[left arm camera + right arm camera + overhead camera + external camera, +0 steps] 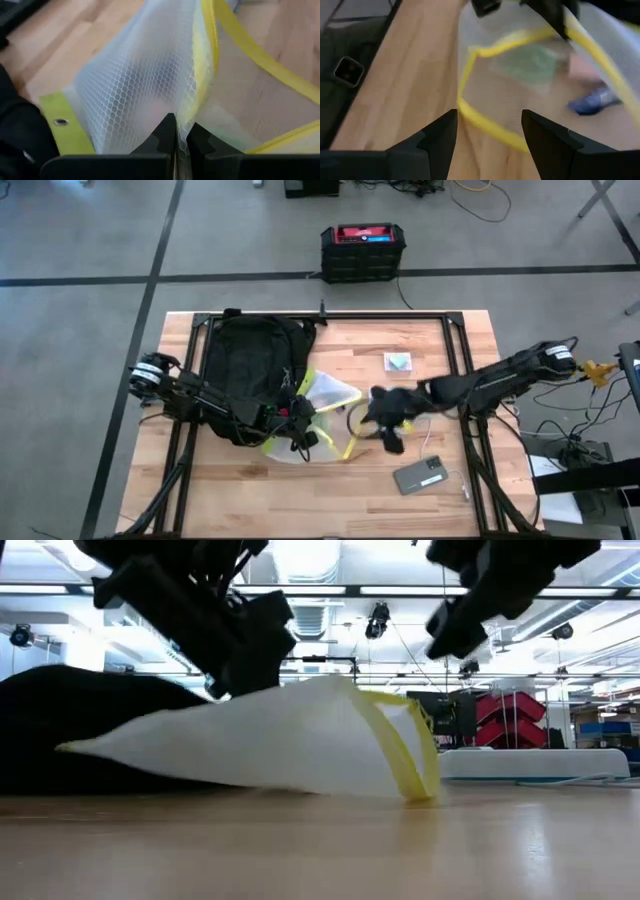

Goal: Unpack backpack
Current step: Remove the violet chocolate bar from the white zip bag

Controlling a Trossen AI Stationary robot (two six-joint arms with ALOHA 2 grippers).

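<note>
**Pinching the mesh pouch beside the backpack**

Clamped together, the left gripper (176, 137) has its fingers closed on a fold of a white mesh pouch (325, 395) with yellow edging, the netting squeezed between the two tips. In the high view this gripper sits at the backpack's (245, 370) right edge. The backpack lies on the left half of the wooden table (440, 500), and the pouch spills out from it toward the middle.

The right gripper (489, 127) has its fingers spread wide, holding nothing, aimed at the pouch's yellow-rimmed mouth.

Only the right wrist view looks inside the pouch: a greenish flat item and a blue object, both blurred. The low view shows the pouch tenting up off the tabletop. From overhead alone, a grey phone (422, 475) and a small card (398, 361) appear on the table.
</note>
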